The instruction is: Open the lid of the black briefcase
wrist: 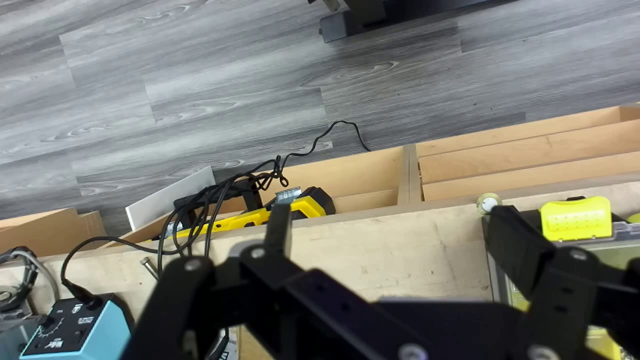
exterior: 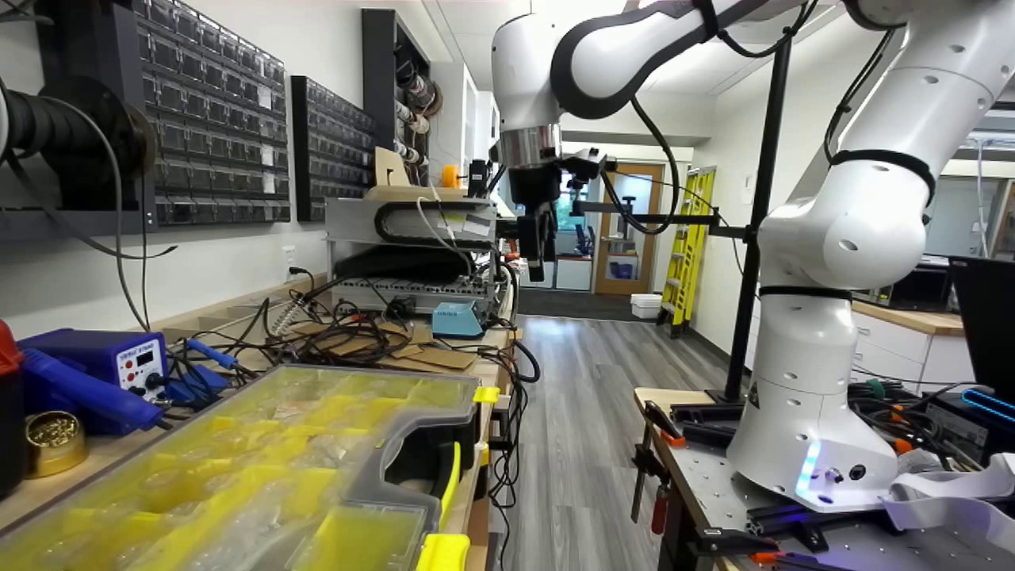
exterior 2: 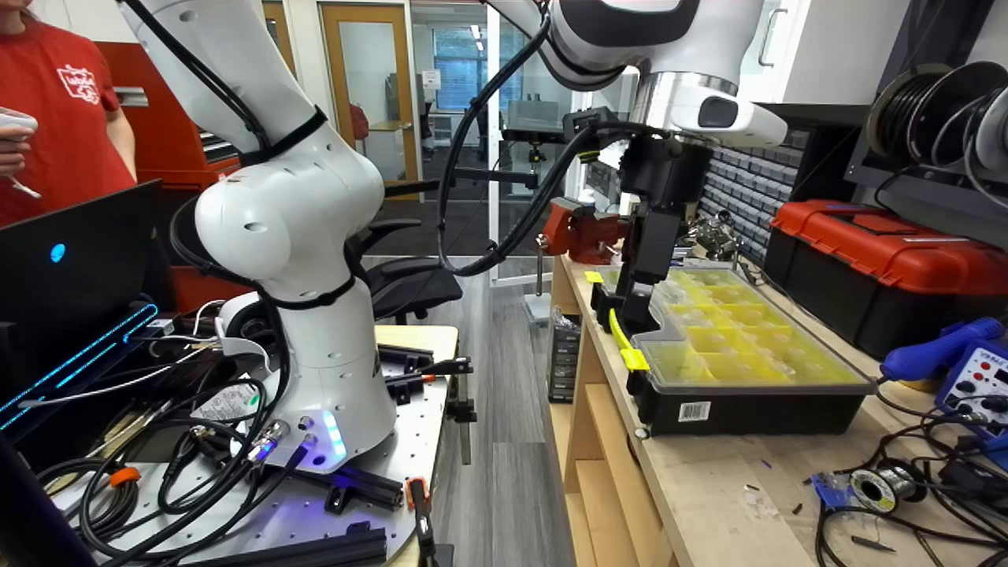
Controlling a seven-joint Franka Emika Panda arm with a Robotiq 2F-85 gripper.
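Observation:
The black briefcase (exterior 2: 756, 413) lies flat on the workbench, with yellow bins inside, in both exterior views (exterior: 424, 464). Its clear lid (exterior: 317, 440) lies flat over the bins; it also shows in an exterior view (exterior 2: 736, 366). Yellow latches (exterior: 486, 394) (exterior 2: 635, 360) sit on the handle side. My gripper (wrist: 392, 215) is open and empty, pointing down, fingers wide apart. In the wrist view one finger overlaps the case's corner beside a yellow latch (wrist: 576, 218); the other is over bare bench. In both exterior views the gripper (exterior: 538, 262) (exterior 2: 639, 303) appears above the case; contact is not visible.
A light-blue soldering station (exterior: 457, 319) and tangled cables (exterior: 357, 337) lie beyond one case end. A red-and-black toolbox (exterior 2: 890, 276) and blue soldering unit (exterior 2: 979, 386) stand behind. Shelf bins with a yellow tool (wrist: 250, 220) are below the bench edge. A tape roll (wrist: 488, 203) is near the case corner.

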